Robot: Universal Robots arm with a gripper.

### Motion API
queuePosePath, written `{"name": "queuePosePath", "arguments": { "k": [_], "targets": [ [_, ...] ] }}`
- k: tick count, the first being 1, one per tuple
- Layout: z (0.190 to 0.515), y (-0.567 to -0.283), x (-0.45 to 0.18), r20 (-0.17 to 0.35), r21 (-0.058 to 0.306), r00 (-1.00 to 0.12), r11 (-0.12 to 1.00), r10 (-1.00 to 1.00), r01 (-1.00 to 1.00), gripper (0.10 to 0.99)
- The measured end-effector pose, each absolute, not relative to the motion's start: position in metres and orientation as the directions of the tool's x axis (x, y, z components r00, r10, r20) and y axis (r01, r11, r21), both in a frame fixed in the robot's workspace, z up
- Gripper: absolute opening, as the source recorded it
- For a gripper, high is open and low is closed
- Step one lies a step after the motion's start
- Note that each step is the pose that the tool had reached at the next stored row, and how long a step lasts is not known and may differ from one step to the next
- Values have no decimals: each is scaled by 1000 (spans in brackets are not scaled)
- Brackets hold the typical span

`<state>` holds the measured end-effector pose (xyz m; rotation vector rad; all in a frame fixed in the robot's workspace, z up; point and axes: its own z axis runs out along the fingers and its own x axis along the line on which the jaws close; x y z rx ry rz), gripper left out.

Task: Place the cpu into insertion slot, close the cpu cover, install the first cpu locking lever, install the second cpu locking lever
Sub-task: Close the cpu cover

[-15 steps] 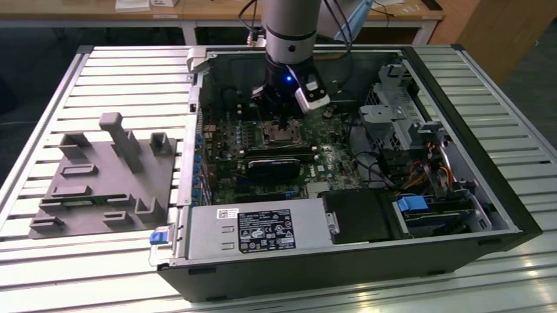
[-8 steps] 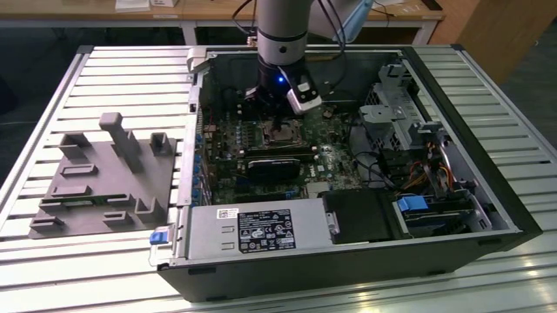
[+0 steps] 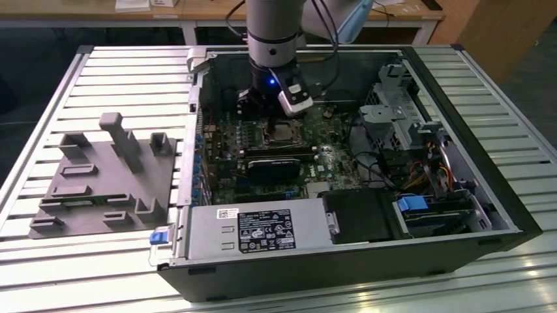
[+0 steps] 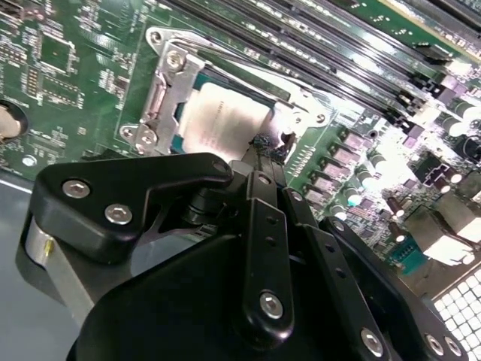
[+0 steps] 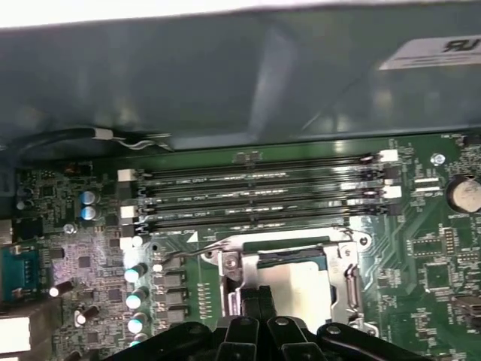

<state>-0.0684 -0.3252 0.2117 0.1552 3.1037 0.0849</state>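
— What did the exterior view give you?

— The arm stood over the open computer case (image 3: 509, 208), with the gripper (image 3: 271, 119) low above the green board (image 3: 340, 163). The cpu (image 3: 281, 134) lay in the insertion slot (image 3: 265, 135), its pale top just beside the fingertips. A grey fixture (image 3: 104, 169) sat on the exterior view's left, well apart from the case.

— And the second wrist view?

— The gripper (image 4: 264, 147) was pinched narrow, fingers together and holding nothing, its tip at the edge of the cpu cover (image 4: 160, 98). The cover lay flat around the cpu (image 4: 222, 120), whose top showed through the window. A wire locking lever (image 4: 240, 62) ran along the cover's side nearest the memory slots (image 4: 301, 37).

— Did the first wrist view agree?

— Yes. The two fingers (image 5: 248, 301) sat pressed side by side at one edge of the cover (image 5: 350, 274), and the cpu (image 5: 308, 286) was seated inside it. Whether the lever (image 5: 188, 256) was hooked down, I couldn't tell.
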Motion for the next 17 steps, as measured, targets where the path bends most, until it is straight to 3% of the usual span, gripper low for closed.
{"name": "queuePosePath", "arguments": {
  "k": [17],
  "targets": [
    [202,-325,-76,-38,57,-995,994,97,95,102]
  ]
}}
